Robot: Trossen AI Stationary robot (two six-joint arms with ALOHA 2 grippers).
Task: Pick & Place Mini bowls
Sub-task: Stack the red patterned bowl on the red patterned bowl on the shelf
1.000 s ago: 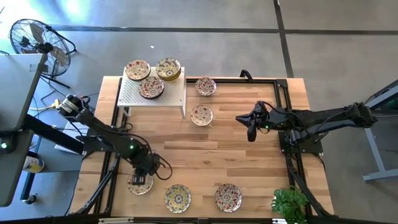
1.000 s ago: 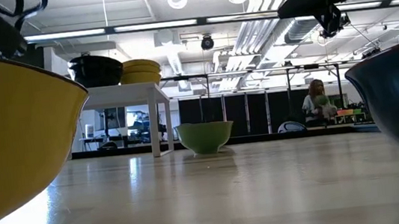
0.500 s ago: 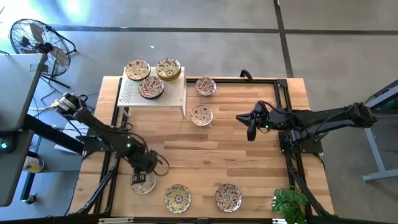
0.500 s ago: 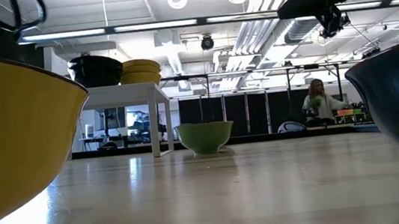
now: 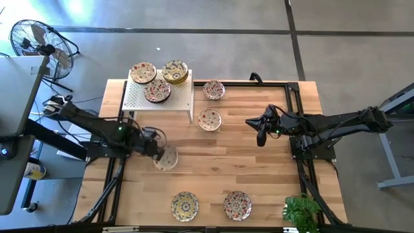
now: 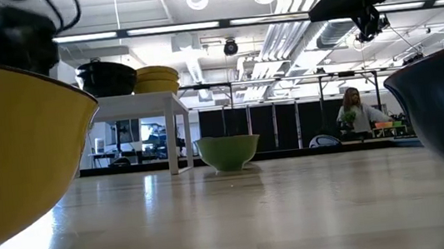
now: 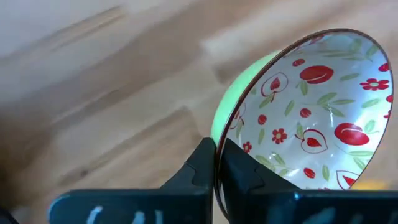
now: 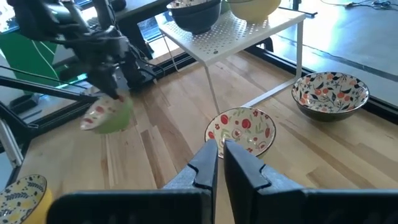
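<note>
A moment ago the left claw (image 5: pixel 160 153) was down at the table's (image 5: pixel 246 168) near-left edge over a bowl; now it has pinched that bowl (image 5: pixel 166 158) by its rim and lifted it clear, tilted, toward the white rack (image 5: pixel 184 97), so the pick looks done and the placing remains. To the right, the other claw (image 5: pixel 261 138) hangs pressed together and empty above the table, near a loose bowl (image 5: pixel 209 120).

A grey concrete floor (image 5: pixel 226 16) surrounds the wooden table (image 5: pixel 233 162), with a floor fan (image 5: pixel 35 39) nearby.
</note>
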